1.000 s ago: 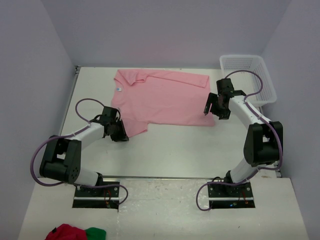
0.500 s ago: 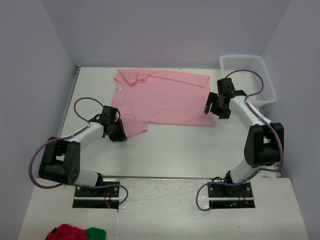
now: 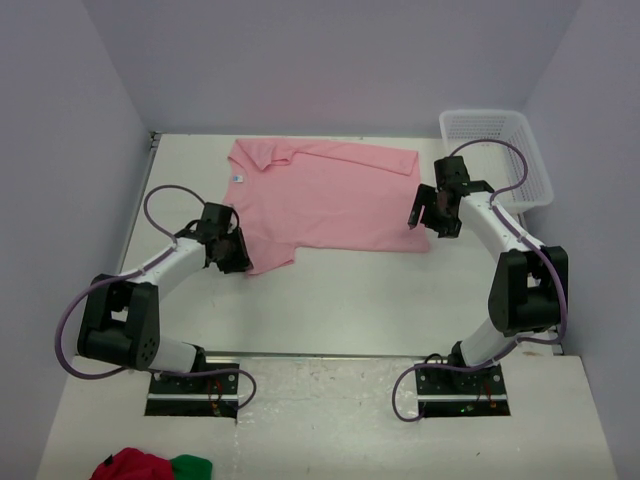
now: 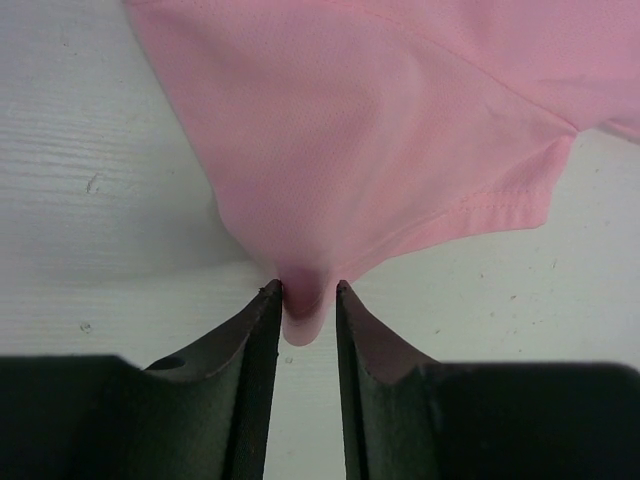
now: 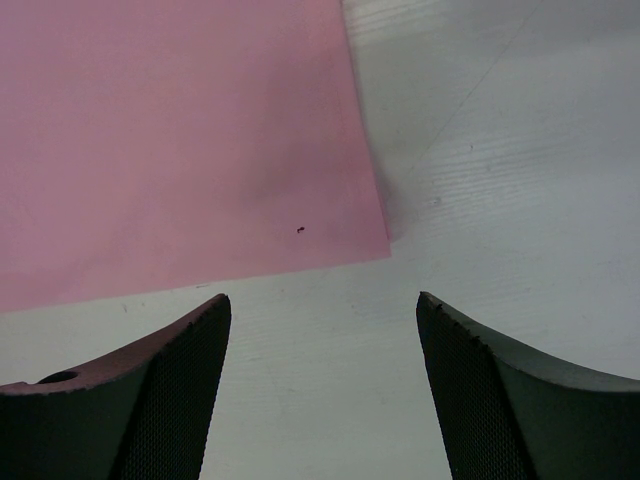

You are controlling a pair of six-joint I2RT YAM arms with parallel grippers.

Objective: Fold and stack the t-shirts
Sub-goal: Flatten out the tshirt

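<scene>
A light pink t-shirt lies spread flat at the back of the table, its collar to the left with a small white label. My left gripper is at the shirt's near-left sleeve corner. In the left wrist view the pink cloth is drawn into a peak that lies between the open tips of the left gripper. My right gripper hovers at the shirt's near-right corner. It stands wide open over bare table, just short of the shirt's corner.
A white plastic basket stands at the back right of the white table. A red and green bundle of cloth lies on the near ledge at bottom left. Purple walls close in the table on three sides.
My left gripper has shifted a little toward the back of the table. The right arm has not moved.
</scene>
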